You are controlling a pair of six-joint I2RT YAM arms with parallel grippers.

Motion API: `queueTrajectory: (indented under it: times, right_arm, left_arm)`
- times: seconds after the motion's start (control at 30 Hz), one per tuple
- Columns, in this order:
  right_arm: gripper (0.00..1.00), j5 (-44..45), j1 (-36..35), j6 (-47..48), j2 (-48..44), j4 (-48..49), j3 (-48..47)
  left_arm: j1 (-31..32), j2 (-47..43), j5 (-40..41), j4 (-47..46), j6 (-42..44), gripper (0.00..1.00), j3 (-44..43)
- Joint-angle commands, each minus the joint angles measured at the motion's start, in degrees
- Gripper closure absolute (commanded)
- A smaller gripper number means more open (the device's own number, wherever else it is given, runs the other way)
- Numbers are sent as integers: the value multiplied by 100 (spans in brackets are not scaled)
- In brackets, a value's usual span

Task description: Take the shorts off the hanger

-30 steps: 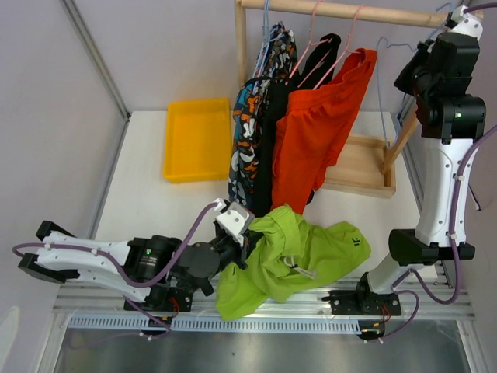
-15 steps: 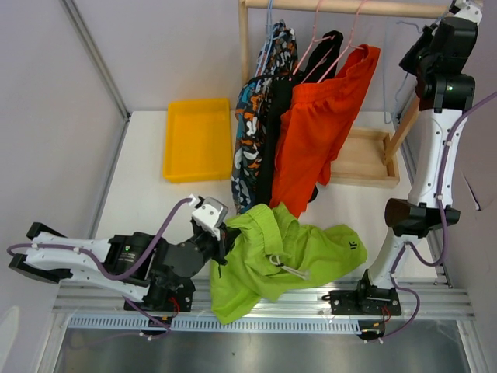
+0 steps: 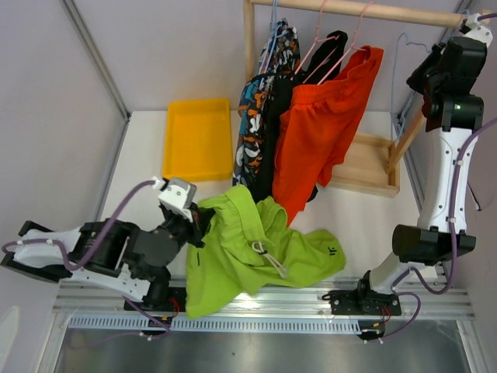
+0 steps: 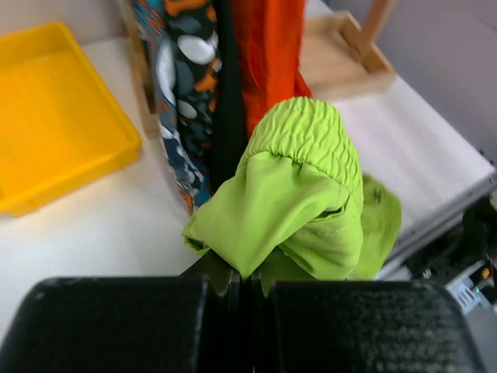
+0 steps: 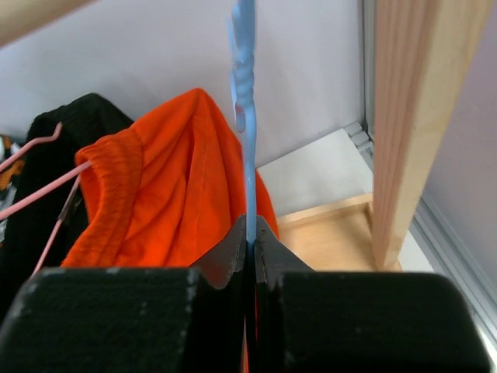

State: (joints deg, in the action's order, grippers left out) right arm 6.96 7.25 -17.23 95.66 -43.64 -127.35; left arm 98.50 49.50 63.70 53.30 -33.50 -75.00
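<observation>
Lime green shorts (image 3: 256, 252): lower centre of top view, hanging above table (image 3: 140, 167); one fold clenched in left gripper (image 4: 242, 273). Right gripper (image 5: 250, 233): upper right, pinched onto blue hanger (image 5: 244, 116).

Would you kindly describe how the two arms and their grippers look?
The left arm and right arm have white shells, black joints and purple cables. The right one shows a small green light. The left gripper and right gripper have blocky black fingers.

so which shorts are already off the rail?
The lime green pair: hanging above the table, pinched in the left fingers. The orange-red pair, black pair and patterned pair hang from the rail.
</observation>
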Motion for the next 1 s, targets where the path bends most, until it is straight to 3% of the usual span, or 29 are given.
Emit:
queueTrajectory:
  times: [0.0,0.03,0.07,0.13,0.17,0.3,0.33,0.37,0.47,0.5,0.6,0.83,0.87,0.9,0.97]
  right_arm:
    - [78,139,-21,-140,-477,-338,87]
    - [34,130,-21,-149,-530,-452,105]
    - [13,130,-21,-149,-600,-479,149]
    - [1,226,-21,-105,-872,-479,367]
    - [1,270,-21,-44,-1065,-462,456]
    - [0,490,-21,62,-1409,-435,790]
    - [1,508,-21,62,-1549,-444,843]
    - [1,534,-21,45,-1637,-444,965]
    - [0,508,-21,-25,-1892,-592,1037]
    - [1,517,-21,-43,-1962,-663,1045]
    - [1,604,-21,-69,-2366,-760,1334]
    - [1,-35,-21,-140,-3053,-690,1723]
    - [1,-281,-21,-131,-3053,-725,1679]
    - [1,-370,-21,-131,-3027,-769,1635]
    - [0,-625,-21,-96,-3009,-857,1512]
  left_arm:
    - [-23,-133,976,-142,693,100,-638]
    - [-58,-194,1143,-353,939,100,-752]
    - [-76,-247,1205,-616,1577,100,-840]
    - [-85,-404,1372,-1718,2353,100,-885]
    - [-85,-440,1390,-2135,3148,100,-876]
    - [-85,-397,1496,-3867,4927,100,-937]
    - [-85,-353,1531,-4837,5367,100,-920]
    - [-85,-266,1636,-5499,6493,100,-902]
    - [-85,-142,1567,-7965,8614,100,-972]
    - [-94,-64,1384,-8297,8945,100,-1033]
    - [-173,95,1023,-8485,9352,100,-1595]
    - [-225,927,538,-7650,9457,100,-3178]
    - [-356,1096,599,-7763,9832,100,-3396]
    - [-923,1289,704,-7921,9966,100,-3494]
    - [-1707,1816,898,-7241,9618,100,-3818]
